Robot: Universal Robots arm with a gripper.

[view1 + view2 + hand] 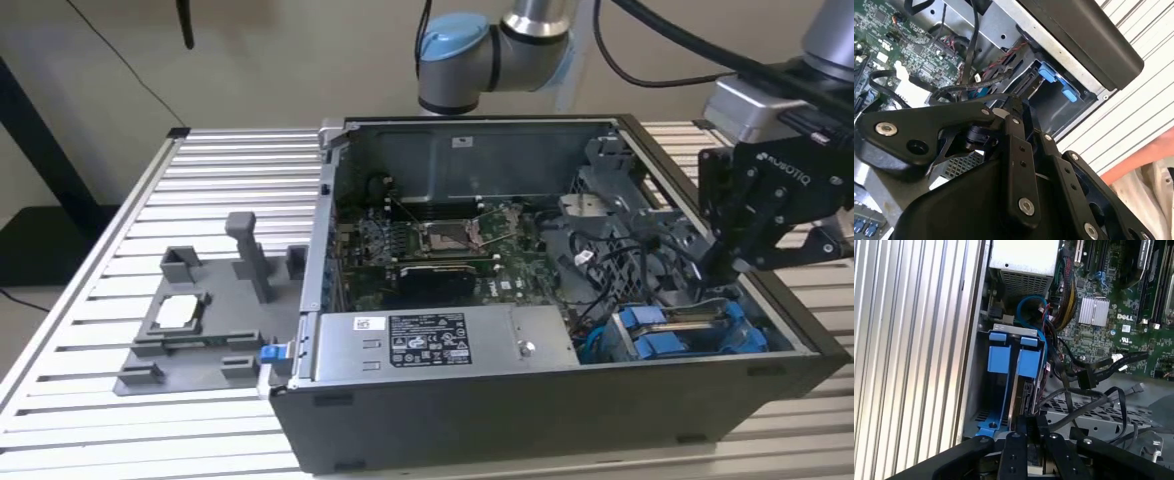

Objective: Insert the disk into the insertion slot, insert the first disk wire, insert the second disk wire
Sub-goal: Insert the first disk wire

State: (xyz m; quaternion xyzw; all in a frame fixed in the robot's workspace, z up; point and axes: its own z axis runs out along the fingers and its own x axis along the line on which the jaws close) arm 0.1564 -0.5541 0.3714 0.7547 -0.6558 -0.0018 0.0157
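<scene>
Nearest the exterior view's lens stands the dark-grey PC case (534, 410), open on top, on the slatted metal bench (80, 400). At the exterior view's left a grey plastic fixture (200, 330) lies on the slats beside the case. Inside, the silver power-supply box (427, 345) runs along the near wall, with the motherboard (454, 240) behind it. Further right, the disk (687, 322) is seated in its blue carrier inside the insertion slot (1013, 328), in the case's near corner. So the first step looks done.

Loose black wires (627, 265) sprawl between the motherboard and that corner. At the far right the claw (714, 272) reaches down into the case. Its fingers are drawn together in both wrist views. Whether a wire end is pinched between them, I cannot tell.

The likely trouble is the tangle. A stray loop could catch on the linkage and drag. A connector pressed in crooked could jam or bend at the disk's edge. A hard push could also shift the carrier.

In the first wrist view the claw's tips (1029, 424) sit just beside the disk's (1026, 375) exposed end. Contact cannot be made out.
</scene>
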